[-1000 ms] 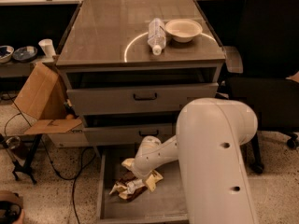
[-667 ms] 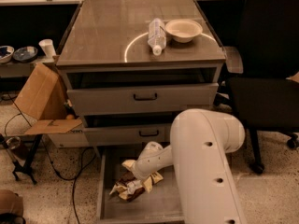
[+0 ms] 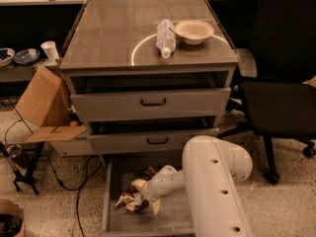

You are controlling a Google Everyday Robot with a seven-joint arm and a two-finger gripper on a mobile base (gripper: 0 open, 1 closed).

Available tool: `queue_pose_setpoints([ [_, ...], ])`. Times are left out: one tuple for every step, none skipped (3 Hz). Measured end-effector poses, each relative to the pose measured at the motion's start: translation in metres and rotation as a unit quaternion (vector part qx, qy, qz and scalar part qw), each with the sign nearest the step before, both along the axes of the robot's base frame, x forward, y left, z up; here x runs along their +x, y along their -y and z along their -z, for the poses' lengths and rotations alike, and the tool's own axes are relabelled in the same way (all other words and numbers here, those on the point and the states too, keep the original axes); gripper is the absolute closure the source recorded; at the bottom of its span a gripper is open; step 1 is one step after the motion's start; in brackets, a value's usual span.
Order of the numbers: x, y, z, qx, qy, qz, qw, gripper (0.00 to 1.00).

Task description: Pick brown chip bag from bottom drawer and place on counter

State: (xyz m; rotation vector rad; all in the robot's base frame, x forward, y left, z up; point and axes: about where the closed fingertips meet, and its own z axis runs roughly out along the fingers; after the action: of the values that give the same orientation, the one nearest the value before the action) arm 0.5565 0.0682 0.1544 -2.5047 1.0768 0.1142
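**A:** Where is the gripper?

**B:** Down in the bottom drawer (image 3: 112,216), below the counter's front edge. The gripper (image 3: 140,200) sits right at the brown chip bag (image 3: 128,199), on the end of the white arm (image 3: 212,191) that reaches in from the drawer's right side. It is fully open. I cannot tell whether it has hold of the bag. The wrist and the crumpled foil hide that.

**A:** And the bag itself?

**B:** It lies crumpled on the drawer floor, nearer the left wall. Its cream ends show on the left, and a dark brown part shows behind the arm.

**A:** What room is there in the drawer?

**B:** There is bare grey floor in front of the bag, and a narrow strip between it and the left wall. The middle drawer (image 3: 157,140) and top drawer (image 3: 153,102) each stand a little way out. The bottom one is pulled out farthest.

**A:** What about the counter (image 3: 98,38)?

**B:** A clear plastic bottle (image 3: 165,37) lies on its side right of the middle, with its cap toward the front edge. A cream bowl (image 3: 194,31) is just beside it, toward the back right corner. Both sit on the white arc (image 3: 134,51). The left half, out to the front left corner, is bare glossy top.

**A:** And around the edges?

**B:** A black office chair (image 3: 281,83) stands close off the right edge. A cardboard box (image 3: 42,100) sits on the floor off the left edge.
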Motion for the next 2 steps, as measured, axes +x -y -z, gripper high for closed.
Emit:
queue_pose_setpoints([
  [0.006,-0.003,0.012,0.019,0.015,-0.003,0.9997,0.00],
  [0.006,-0.015,0.020,0.037,0.016,-0.012,0.9991,0.19],
])
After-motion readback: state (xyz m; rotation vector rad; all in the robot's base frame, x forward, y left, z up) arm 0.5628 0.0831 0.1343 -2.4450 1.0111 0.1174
